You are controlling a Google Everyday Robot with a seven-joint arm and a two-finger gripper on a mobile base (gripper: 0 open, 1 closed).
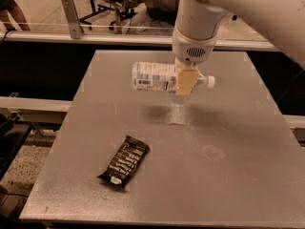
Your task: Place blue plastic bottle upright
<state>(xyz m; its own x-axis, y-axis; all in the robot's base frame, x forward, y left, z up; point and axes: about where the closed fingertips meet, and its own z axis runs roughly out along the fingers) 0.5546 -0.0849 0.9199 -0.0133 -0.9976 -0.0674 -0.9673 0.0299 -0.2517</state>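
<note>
The blue plastic bottle [155, 77] is clear with a pale printed label and a white cap [209, 82] pointing right. It hangs on its side in the air above the grey table [228, 175], with its shadow on the tabletop below. My gripper [186, 82] comes down from the white arm and is shut on the bottle near its neck end. One cream-coloured finger [185, 81] covers part of the bottle.
A black snack bar wrapper [125, 161] lies on the table, front left of the bottle. A metal rail and glass partition [71, 18] run behind the table's far edge. Floor and dark equipment lie off the left edge.
</note>
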